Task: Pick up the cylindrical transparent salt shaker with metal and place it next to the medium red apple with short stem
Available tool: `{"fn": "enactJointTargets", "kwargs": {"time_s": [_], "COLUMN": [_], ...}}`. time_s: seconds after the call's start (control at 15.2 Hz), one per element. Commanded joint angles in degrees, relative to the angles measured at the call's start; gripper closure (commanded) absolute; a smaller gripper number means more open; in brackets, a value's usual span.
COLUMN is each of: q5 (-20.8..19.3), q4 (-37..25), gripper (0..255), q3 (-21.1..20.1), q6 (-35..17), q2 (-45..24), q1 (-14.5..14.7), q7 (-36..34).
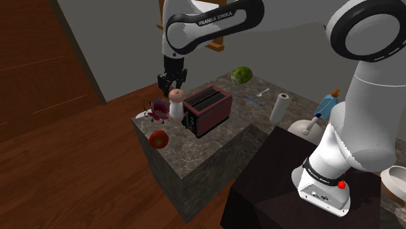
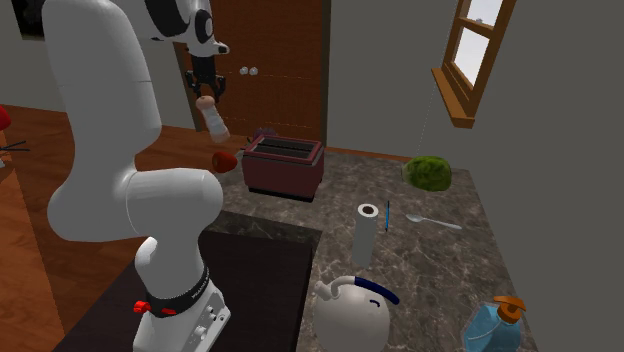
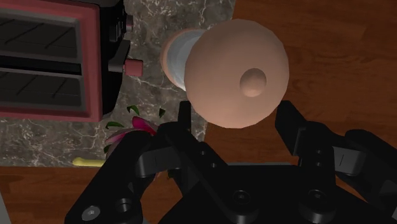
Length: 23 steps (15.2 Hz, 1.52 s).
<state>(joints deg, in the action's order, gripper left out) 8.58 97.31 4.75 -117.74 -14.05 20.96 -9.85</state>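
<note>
The gripper is sitting nearest the wrist camera; its two black fingers are pressing in on either side of the rounded pinkish-tan cap of the salt shaker; the hand is reading as clamped on that cap, not on the clear body beneath it. In the second exterior view the salt shaker is hanging tilted under the gripper, apparently clear of the counter; the shoulder view is not settling how high, since there the salt shaker is overlapping the counter's corner, just beside a purple flower and the dark red toaster. The red apple is lying close to the counter's outer edge, near the salt shaker.

Risks, as judged: the grip is bearing on a domed surface, so the cap could be squeezing out of the fingers during travel; the tilt means the base may be landing on one edge and tipping on release; the apple is resting so near the edge that a nudge from the salt shaker could be rolling it off onto the wooden floor; a low path could be brushing the purple flower.
</note>
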Motion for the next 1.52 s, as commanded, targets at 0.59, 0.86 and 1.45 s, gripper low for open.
{"fn": "enactJointTargets", "kwargs": {"time_s": [0.59,0.86,1.45], "q5": [0.8,1.2,2.2], "q4": [5.2,6.7,9.3], "gripper": [255,255,255], "q3": [-0.2,-0.4,-0.7], "q6": [-7.6,-10.2,-16.0], "q2": [-2.4,-3.6,-6.9], "q1": [0.0,0.0,-0.2], "q7": [1.1,1.6,2.7]}}
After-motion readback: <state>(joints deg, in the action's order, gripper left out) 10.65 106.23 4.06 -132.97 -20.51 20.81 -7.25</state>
